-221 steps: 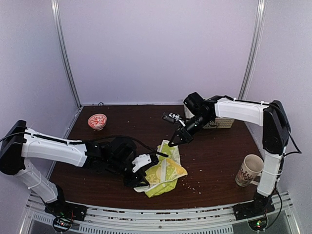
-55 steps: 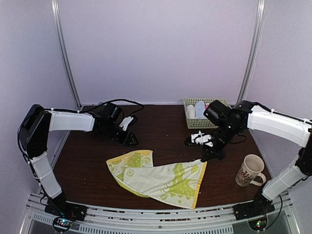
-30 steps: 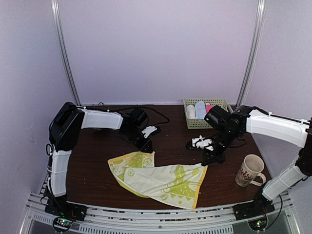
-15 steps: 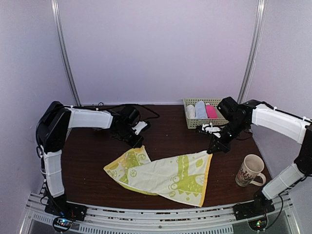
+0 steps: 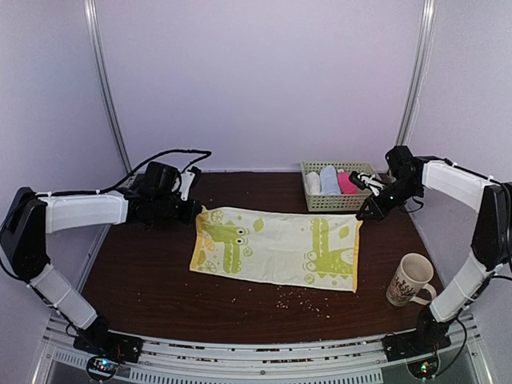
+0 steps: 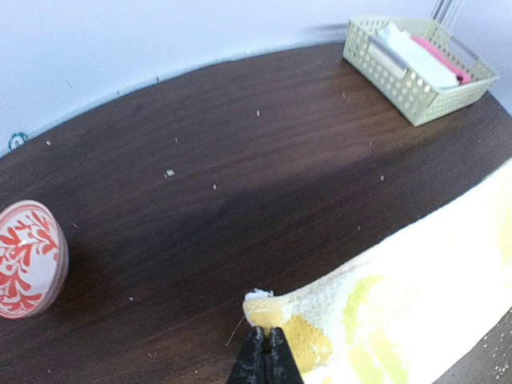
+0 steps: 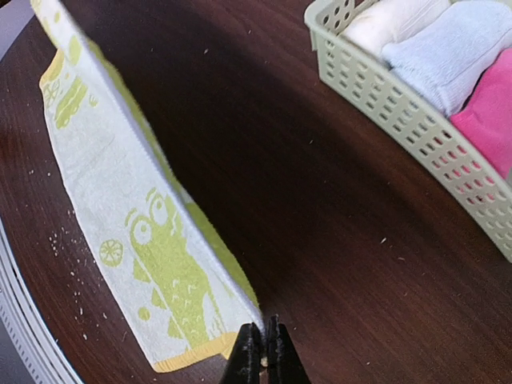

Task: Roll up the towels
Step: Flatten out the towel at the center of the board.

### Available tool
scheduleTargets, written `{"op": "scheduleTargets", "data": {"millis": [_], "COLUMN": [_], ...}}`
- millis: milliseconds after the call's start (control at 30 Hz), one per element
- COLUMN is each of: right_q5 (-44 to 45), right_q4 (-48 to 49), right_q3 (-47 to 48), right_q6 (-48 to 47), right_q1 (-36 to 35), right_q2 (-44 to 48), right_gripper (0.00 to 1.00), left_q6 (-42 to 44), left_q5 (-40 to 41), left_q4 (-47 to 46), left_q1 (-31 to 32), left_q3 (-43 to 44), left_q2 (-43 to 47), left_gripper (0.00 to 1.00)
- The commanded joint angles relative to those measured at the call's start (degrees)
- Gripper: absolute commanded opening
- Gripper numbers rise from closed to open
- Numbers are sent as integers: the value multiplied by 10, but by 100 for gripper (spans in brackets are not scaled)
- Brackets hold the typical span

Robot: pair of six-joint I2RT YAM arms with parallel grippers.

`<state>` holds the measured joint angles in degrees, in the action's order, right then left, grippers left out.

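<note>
The yellow-green patterned towel with cream ground hangs stretched out wide, lifted along its far edge above the brown table. My left gripper is shut on its far left corner, seen pinched in the left wrist view, left gripper, towel. My right gripper is shut on the far right corner, right gripper, towel. A hot-pink towel lies rolled in the basket.
The pale green basket at the back right also holds a white roll and a light-blue roll. A mug stands at the right front. A red-patterned bowl sits at the far left. Crumbs dot the table.
Both grippers moved back and apart, pulling the crumpled patterned towel out flat and taut. My left gripper closed on its left corner within the last second.
</note>
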<state>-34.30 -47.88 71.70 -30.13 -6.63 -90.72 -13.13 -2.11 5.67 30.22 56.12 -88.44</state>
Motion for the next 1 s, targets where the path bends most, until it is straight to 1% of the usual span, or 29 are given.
{"op": "scheduleTargets", "data": {"millis": [0, 200, 400, 500, 600, 667, 800, 867, 967], "right_q5": [-19, -47, -65, -65, -62, -80, -145, -164, -177], "right_q4": [33, 52, 63, 79, 94, 79, -11, -44, -63], "right_q3": [39, 50, 43, 23, -19, -40, -39, -23, -8], "right_q6": [28, 40, 50, 43, 38, 27, -19, -27, -29], "right_q1": [15, 17, 19, 19, 19, 19, 19, 18, 18], "right_q2": [26, 106, 204, 258, 309, 330, 361, 377, 396], "right_gripper": [0, 0, 0, 0, 0, 0, 0, 0, 0], "left_q6": [-2, 9, 10, 3, -7, -16, -33, -44, -57], "left_q5": [27, 44, 56, 69, 53, 26, -19, -27, -24], "left_q4": [-107, -114, -85, -72, -75, -74, -59, -53, -58], "left_q1": [-2, -2, -2, -1, 0, -1, 9, 22, 37], "left_q3": [-22, -37, -44, -63, -98, -120, -151, -154, -156], "left_q2": [93, 197, 295, 342, 381, 405, 459, 491, 526], "left_gripper": [0, 0, 0, 0, 0, 0, 0, 0, 0]}}
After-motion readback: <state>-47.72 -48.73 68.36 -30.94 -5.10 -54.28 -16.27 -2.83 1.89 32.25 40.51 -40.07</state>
